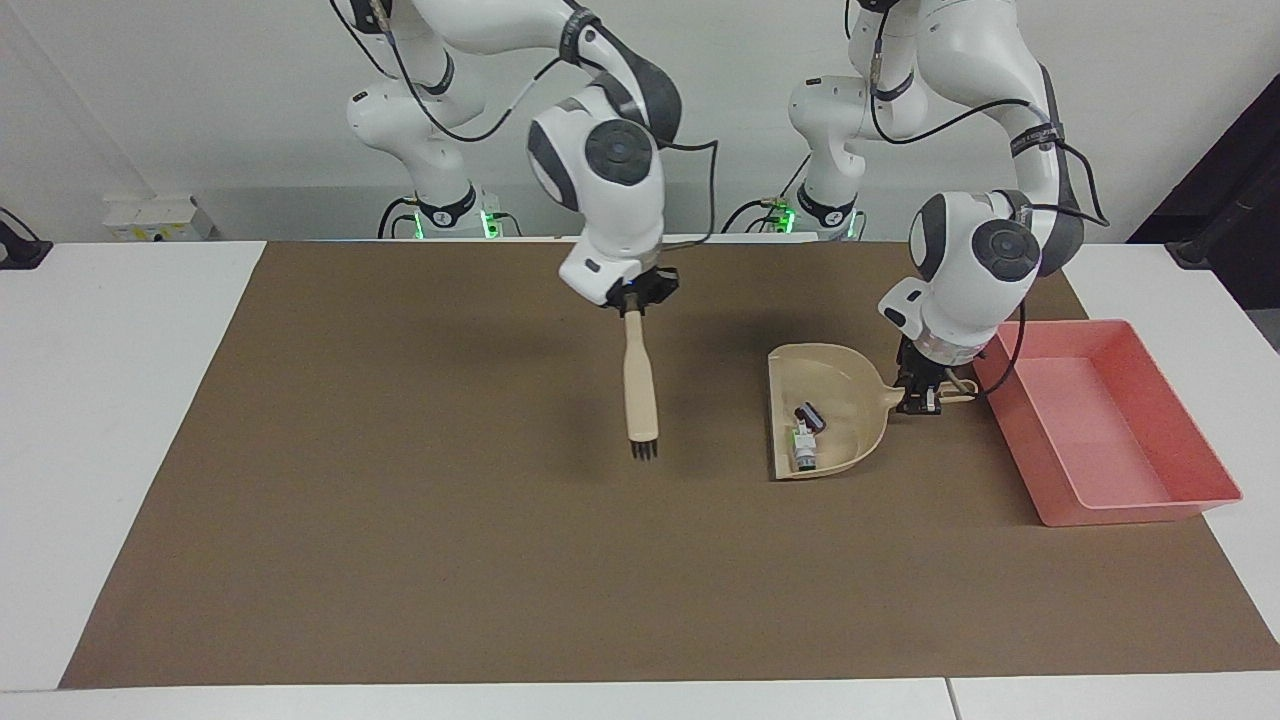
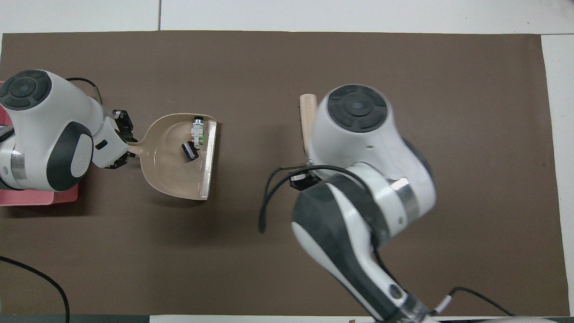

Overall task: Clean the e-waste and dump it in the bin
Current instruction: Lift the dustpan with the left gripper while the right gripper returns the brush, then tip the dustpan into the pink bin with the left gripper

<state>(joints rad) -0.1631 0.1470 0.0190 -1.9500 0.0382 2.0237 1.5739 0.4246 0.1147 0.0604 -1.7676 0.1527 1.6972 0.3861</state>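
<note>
The e-waste lies in the beige dustpan [image 1: 850, 385]: a white piece with a green tip [image 1: 803, 448] and a small black block [image 1: 810, 415]. The dustpan [image 2: 172, 172] is held a little above the brown mat, and both scraps, white [image 2: 197, 131] and black [image 2: 189, 150], lie near its open edge. My left gripper [image 1: 918, 400] is shut on the dustpan's handle, also seen from overhead [image 2: 122, 142]. My right gripper [image 1: 632, 305] is shut on a beige brush [image 1: 640, 385], bristles down, over the middle of the mat. The pink bin [image 1: 1130, 510] stands beside the dustpan handle, toward the left arm's end.
The brown mat [image 1: 420, 520] covers most of the white table. From overhead, only the brush's end [image 2: 307, 114] shows past my right arm, and my left arm covers most of the bin [image 2: 45, 200]. The bin holds nothing.
</note>
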